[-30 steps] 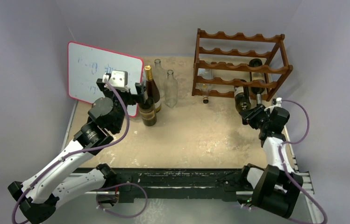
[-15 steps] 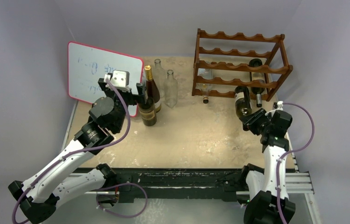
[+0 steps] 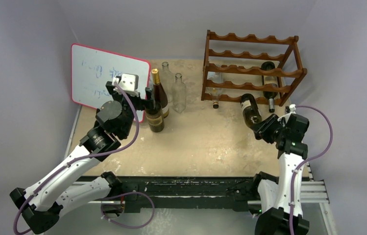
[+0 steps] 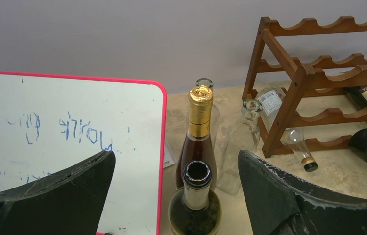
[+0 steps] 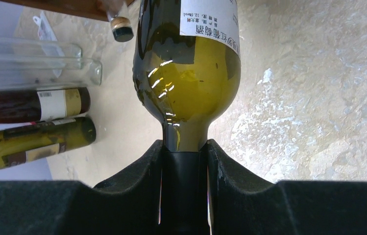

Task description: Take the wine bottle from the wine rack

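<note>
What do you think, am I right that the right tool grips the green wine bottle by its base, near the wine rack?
Not quite: the right tool grips the green wine bottle by its neck, not its base, as the right wrist view shows; it is near the wine rack.

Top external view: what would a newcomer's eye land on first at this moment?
The right claw is clamped on the neck of a dark green wine bottle, holding it at a slant just in front of the bottom tier of the wine rack at the far right. Next comes the left claw, gaping open at a cluster of standing bottles beside the red-edged whiteboard at the far left.
</note>
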`<state>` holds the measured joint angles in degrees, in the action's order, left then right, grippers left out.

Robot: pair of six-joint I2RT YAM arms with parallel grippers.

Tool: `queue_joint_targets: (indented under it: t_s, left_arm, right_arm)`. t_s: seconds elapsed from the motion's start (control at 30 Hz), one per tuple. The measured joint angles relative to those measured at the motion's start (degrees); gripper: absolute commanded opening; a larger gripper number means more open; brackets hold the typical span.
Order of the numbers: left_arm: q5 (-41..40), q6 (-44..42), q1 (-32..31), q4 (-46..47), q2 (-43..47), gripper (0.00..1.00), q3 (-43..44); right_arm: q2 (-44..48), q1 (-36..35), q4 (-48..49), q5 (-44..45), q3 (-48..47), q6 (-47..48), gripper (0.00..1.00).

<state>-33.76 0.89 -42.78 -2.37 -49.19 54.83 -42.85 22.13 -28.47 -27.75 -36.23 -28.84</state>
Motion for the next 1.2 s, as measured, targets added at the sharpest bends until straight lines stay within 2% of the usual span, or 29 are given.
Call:
queue_joint_targets:
  t_s: [0.33,0.57,0.83,1.2]
  left_arm:
    - [1.27,0.00,0.00,-0.02,-1.55,0.93,0.00]
    - [4.98,0.02,0.00,-0.04,-2.14,0.91,0.00]
    - [14.91,1.03,0.00,-0.02,-4.26,0.89,0.02]
    - [31.56,4.04,-0.66,0.15,-12.07,0.87,0.61]
  right_arm:
    - [-1.11,-1.46,-5.31,-1.60,-3.37,2.36,0.00]
    - [-2.95,-4.33,-10.71,-1.81,-6.01,6.10,0.00]
    - [-5.90,-10.16,-13.05,-2.08,-9.57,9.44,0.00]
    - [-7.65,-16.63,-16.35,-4.98,-11.04,12.61,0.00]
